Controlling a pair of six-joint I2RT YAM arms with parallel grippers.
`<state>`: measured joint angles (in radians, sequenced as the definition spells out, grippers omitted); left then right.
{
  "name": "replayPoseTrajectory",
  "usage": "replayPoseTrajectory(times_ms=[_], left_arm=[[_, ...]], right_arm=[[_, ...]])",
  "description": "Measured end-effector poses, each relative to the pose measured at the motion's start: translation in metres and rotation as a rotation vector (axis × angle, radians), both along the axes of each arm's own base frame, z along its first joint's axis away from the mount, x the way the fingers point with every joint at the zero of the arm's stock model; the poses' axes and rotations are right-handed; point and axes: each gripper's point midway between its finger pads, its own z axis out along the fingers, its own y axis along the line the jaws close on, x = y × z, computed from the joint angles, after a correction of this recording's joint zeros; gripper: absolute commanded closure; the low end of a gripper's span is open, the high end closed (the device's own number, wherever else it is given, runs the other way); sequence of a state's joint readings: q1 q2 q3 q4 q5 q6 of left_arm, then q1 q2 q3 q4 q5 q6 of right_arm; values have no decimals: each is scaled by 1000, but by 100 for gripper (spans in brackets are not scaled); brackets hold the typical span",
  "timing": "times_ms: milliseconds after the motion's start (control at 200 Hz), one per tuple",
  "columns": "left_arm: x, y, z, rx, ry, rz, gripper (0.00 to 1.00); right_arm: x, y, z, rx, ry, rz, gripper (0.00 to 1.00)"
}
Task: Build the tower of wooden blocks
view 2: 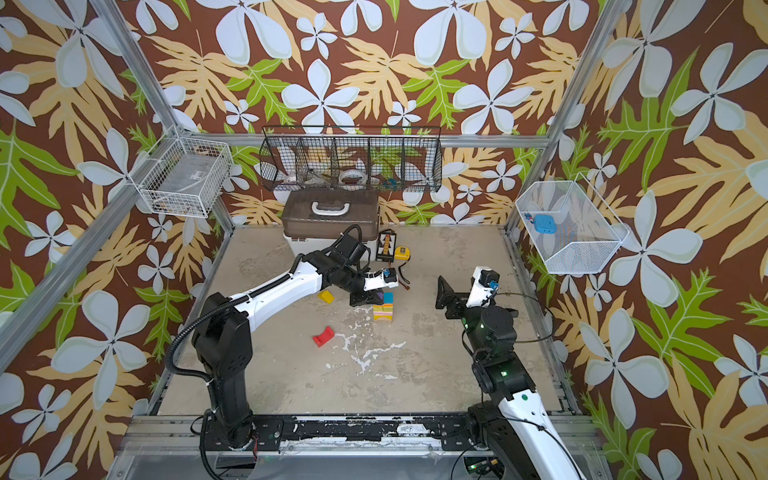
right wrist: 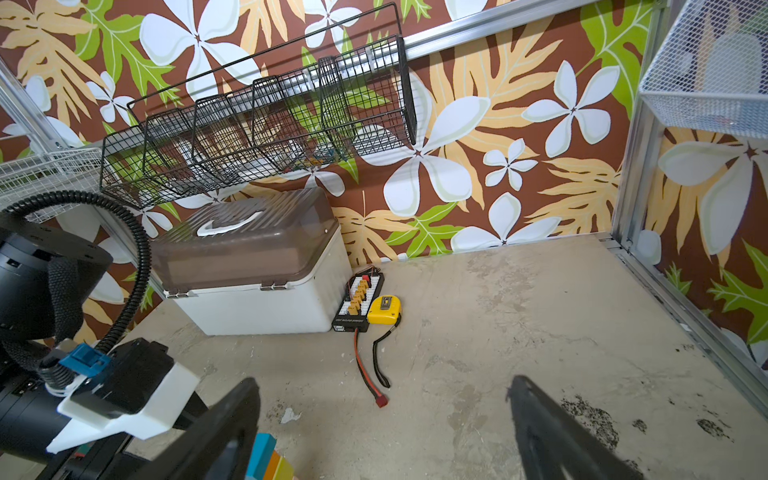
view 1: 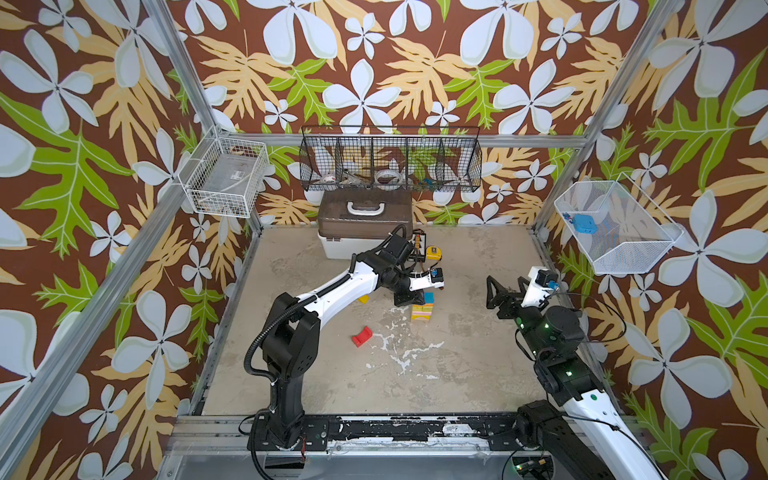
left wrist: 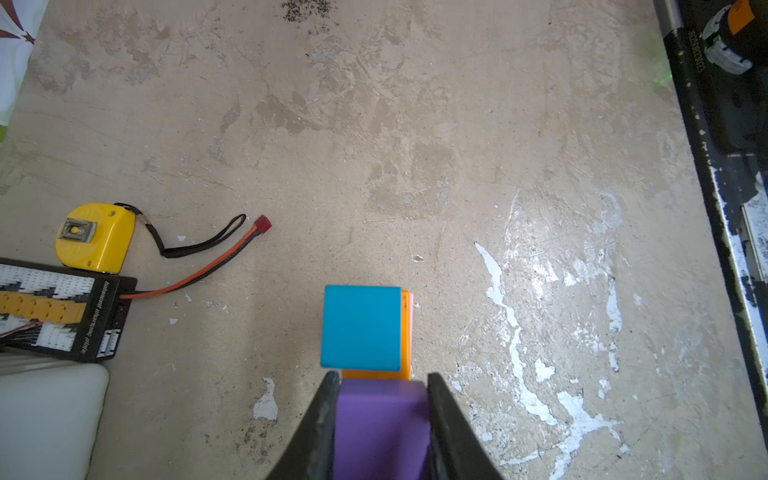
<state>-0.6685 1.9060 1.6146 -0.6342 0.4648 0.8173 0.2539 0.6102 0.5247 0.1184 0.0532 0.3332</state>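
Left jaws clamp a purple block (left wrist: 380, 424), right jaws gape empty; it likely needs seating squarely beside the teal block (left wrist: 360, 327) ahead.

The counter (left wrist: 415, 124) looks like matte, rough concrete-ish stuff, beige with white patches where the finish has flaked off. The purple block (left wrist: 380, 428) pinched in the left end effector (left wrist: 382, 376) and the teal block (left wrist: 360, 328) just past its tips both have smooth paint with a soft sheen. Its fingers (left wrist: 322, 419) are matte black, scuffed grey. Off to one side of it, the tape measure (left wrist: 95, 237) is glossy yellow plastic with a metal clip. The box (right wrist: 257, 299) is white plastic under a smoky translucent lid, and the basket (right wrist: 257, 116) above it is thin black metal wire.
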Motion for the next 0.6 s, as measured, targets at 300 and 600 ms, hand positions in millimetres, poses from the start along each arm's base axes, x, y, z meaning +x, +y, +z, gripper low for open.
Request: replayPoseTrajectory(times_ms=[300, 600], left_arm=[[4, -2, 1, -8, -19, 4, 73], [6, -2, -1, -6, -24, 7, 59]], right_arm=[[-1, 0, -1, -1, 3, 0, 7], [-1, 0, 0, 0, 0, 0, 6]])
